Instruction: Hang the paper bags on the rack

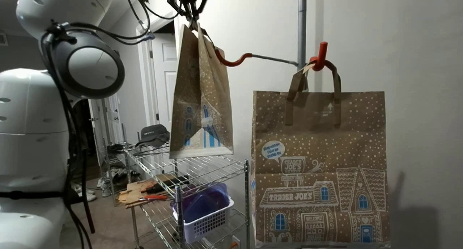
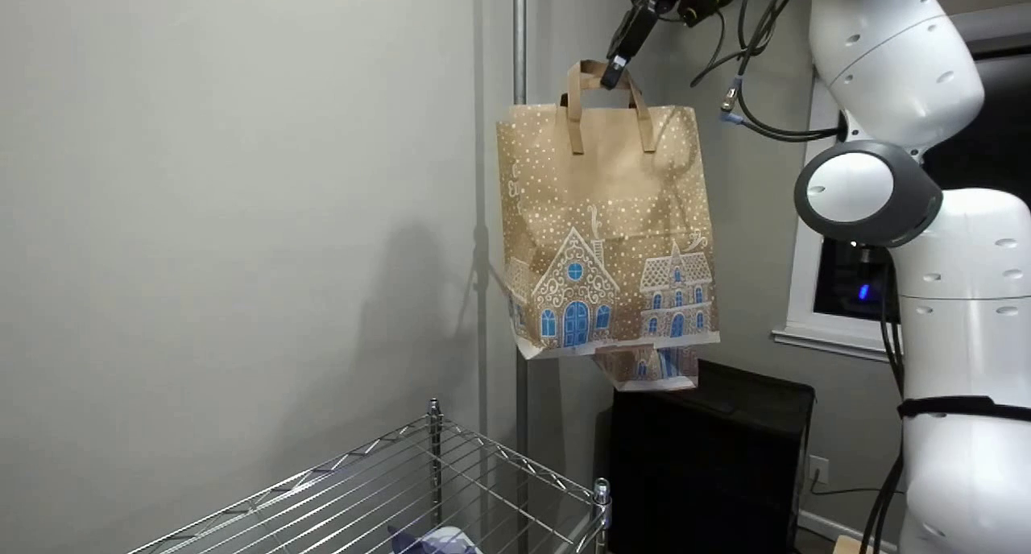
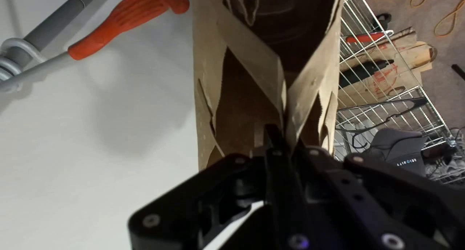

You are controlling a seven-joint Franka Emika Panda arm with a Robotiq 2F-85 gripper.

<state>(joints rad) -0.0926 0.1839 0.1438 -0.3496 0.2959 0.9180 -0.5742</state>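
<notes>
Gripper (image 1: 193,19): clamped on the brown handles (image 2: 574,119) of one paper bag (image 1: 205,95). Second paper bag (image 1: 320,162): hung from a red hook (image 1: 322,55) on the rack (image 1: 302,28).

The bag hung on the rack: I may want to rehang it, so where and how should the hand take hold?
Take the hung bag by its handle, probably from above and just beside the red hook: it stands clear above the bag, its top over the hook. The hand must first release the held bag.
</notes>
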